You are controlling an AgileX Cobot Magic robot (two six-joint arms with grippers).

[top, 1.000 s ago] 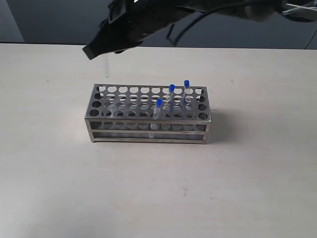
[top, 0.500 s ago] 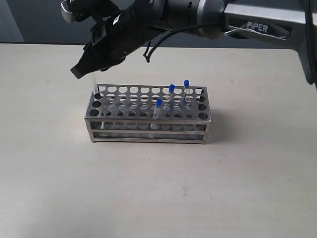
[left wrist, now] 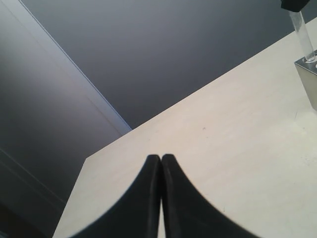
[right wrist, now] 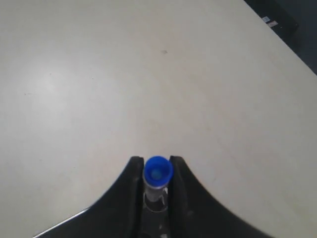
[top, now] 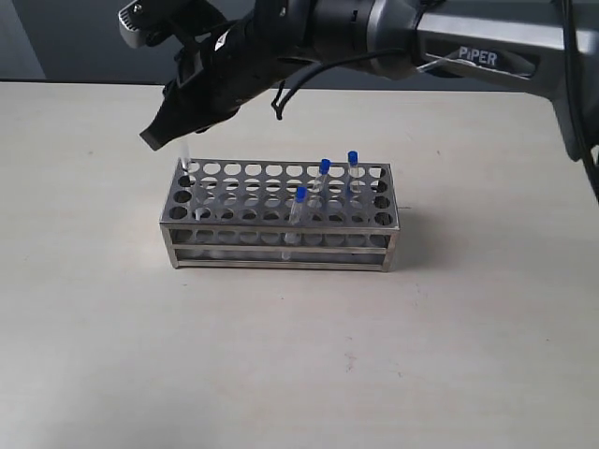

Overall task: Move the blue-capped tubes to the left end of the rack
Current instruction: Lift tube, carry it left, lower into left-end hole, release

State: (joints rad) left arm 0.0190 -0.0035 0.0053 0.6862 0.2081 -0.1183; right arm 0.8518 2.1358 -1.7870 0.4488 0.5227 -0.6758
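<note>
The steel rack (top: 281, 220) stands mid-table. Three blue-capped tubes (top: 300, 195) (top: 324, 166) (top: 353, 158) stand in holes toward its right end. My right gripper (top: 161, 136) has reached across to the rack's left end and is shut on a fourth blue-capped tube (right wrist: 158, 171). That tube's clear body (top: 186, 157) hangs below the fingers, its lower end in the back-left corner hole. In the left wrist view the same tube (left wrist: 301, 29) enters the rack's corner (left wrist: 309, 82). My left gripper (left wrist: 161, 157) is shut on nothing, above bare table, and is out of the exterior view.
The right arm (top: 393, 37) stretches across above the rack's back edge. Beige table (top: 299, 355) lies all around the rack. A dark wall (left wrist: 148, 49) runs behind the table's far edge.
The right gripper has come down and to the left with the tube. The tube's lower end now sits in the rack's back-left corner hole. The three other tubes have not moved.
</note>
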